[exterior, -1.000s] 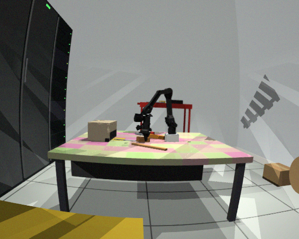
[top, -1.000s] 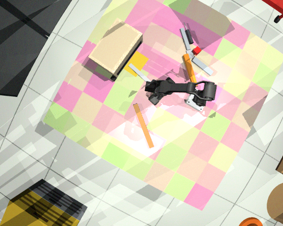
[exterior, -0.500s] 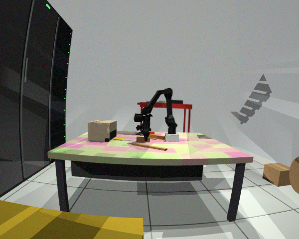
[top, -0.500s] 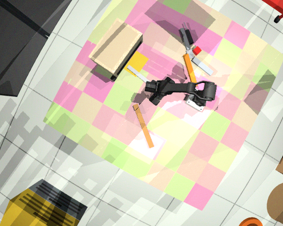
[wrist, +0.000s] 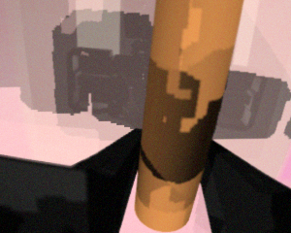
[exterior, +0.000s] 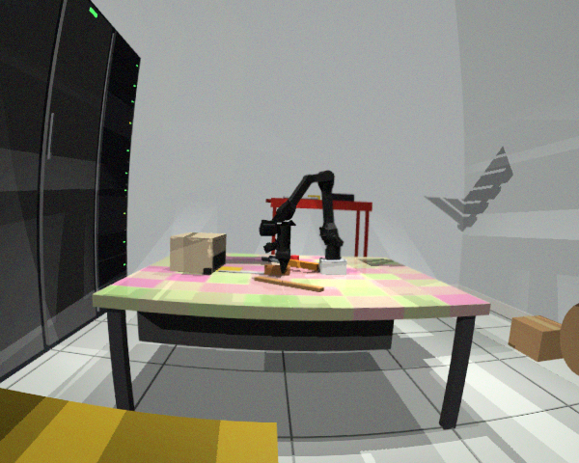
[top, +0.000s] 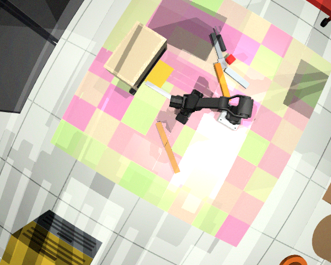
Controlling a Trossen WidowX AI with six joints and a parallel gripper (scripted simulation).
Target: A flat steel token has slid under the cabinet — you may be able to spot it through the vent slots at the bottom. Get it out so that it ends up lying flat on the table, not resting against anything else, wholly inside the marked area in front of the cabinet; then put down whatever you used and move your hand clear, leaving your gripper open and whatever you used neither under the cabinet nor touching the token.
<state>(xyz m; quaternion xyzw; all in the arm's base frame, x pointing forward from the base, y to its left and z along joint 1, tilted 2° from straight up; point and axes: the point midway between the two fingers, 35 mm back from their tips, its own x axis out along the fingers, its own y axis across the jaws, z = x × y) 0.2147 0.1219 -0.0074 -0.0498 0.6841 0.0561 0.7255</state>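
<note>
Pinching the near end of an orange rod (wrist: 184, 112) in my fingers (top: 181, 117), its long axis runs toward the cabinet (top: 134, 54), where the unseen token presumably lies beyond the yellow marked area (top: 160, 74).

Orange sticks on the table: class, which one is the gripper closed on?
The orange handle of the steel-bladed tool pointing toward the cabinet; the long stick in the table's middle lies free. The other orange stick lies free beside the arm's base, near the red block.

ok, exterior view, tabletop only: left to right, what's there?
Tan cabinet → gripper shut on an orange rod → white arm base → dark green patch at the far right edge.
</note>
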